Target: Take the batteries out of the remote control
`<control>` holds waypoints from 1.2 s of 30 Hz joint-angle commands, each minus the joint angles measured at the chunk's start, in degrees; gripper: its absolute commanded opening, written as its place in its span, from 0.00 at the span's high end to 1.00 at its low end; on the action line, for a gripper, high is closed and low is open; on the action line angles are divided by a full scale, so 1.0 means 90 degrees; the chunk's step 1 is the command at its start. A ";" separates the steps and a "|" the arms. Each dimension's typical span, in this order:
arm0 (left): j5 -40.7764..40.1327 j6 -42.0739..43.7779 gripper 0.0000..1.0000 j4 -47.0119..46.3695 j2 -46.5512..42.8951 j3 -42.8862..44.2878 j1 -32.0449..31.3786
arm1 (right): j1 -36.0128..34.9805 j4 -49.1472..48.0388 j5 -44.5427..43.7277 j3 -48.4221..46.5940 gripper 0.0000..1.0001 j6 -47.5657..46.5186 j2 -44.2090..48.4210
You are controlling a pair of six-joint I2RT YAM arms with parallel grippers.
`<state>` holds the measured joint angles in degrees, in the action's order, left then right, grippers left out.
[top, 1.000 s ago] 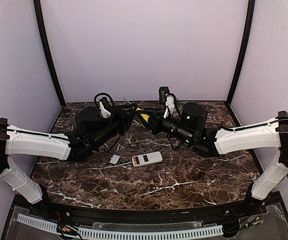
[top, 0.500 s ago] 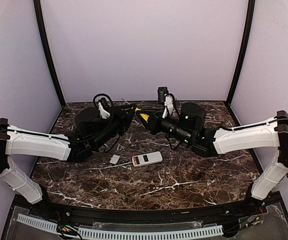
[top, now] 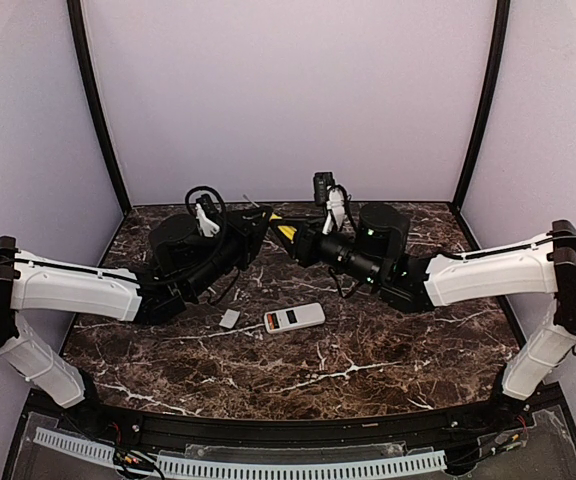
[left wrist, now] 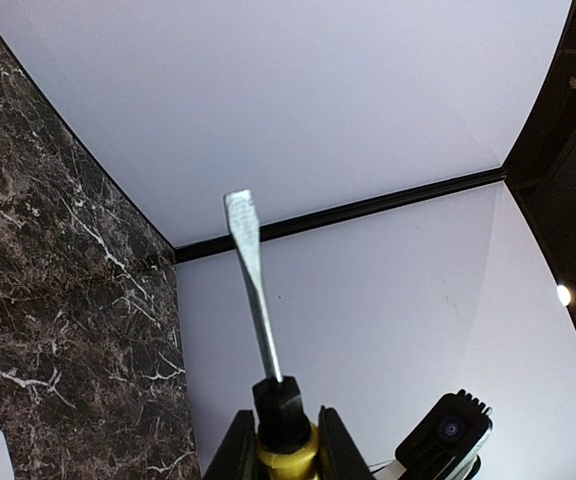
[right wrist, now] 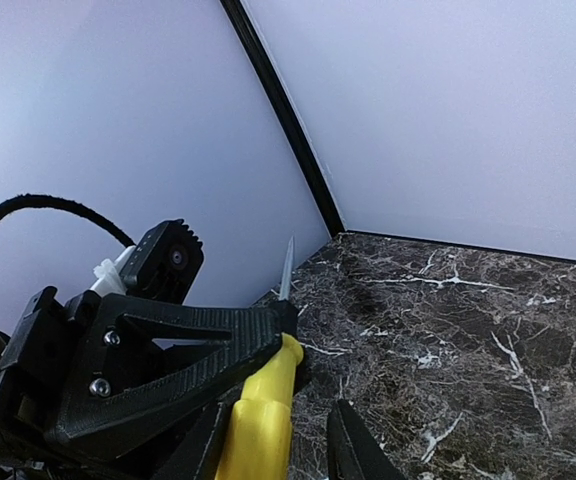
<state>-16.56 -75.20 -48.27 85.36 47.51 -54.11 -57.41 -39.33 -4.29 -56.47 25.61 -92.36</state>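
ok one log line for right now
left hand: shut on screwdriver | right hand: open around screwdriver | remote control: lying apart from both

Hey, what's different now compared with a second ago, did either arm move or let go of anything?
Barely anything. The right gripper crept slightly left and toward the back wall, its fingers either side of the screwdriver at its yellow handle. The left gripper still grips the screwdriver; nothing was released. The remote control and small white cover stayed put.
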 commanded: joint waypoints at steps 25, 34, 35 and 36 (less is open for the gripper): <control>-0.0364 0.0474 0.50 0.0357 -0.0730 -0.0349 0.0027 | -0.0034 0.0768 -0.0064 -0.0422 1.00 -0.0106 -0.0010; -0.0605 0.0848 0.07 0.1237 -0.1391 -0.0692 0.0028 | 0.0053 0.1259 -0.0294 -0.0384 1.00 -0.0256 0.0331; -0.0649 0.0905 0.05 0.1308 -0.1507 -0.0741 0.0026 | 0.0062 0.1343 -0.0326 -0.0376 1.00 -0.0257 0.0380; -0.0669 0.1051 0.02 0.1447 -0.1565 -0.0763 0.0031 | 0.0069 0.1427 -0.0354 -0.0371 1.00 -0.0261 0.0433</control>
<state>-20.73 -69.69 -40.97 74.50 42.48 -53.89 -57.32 -28.51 -5.56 -59.13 24.27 -91.94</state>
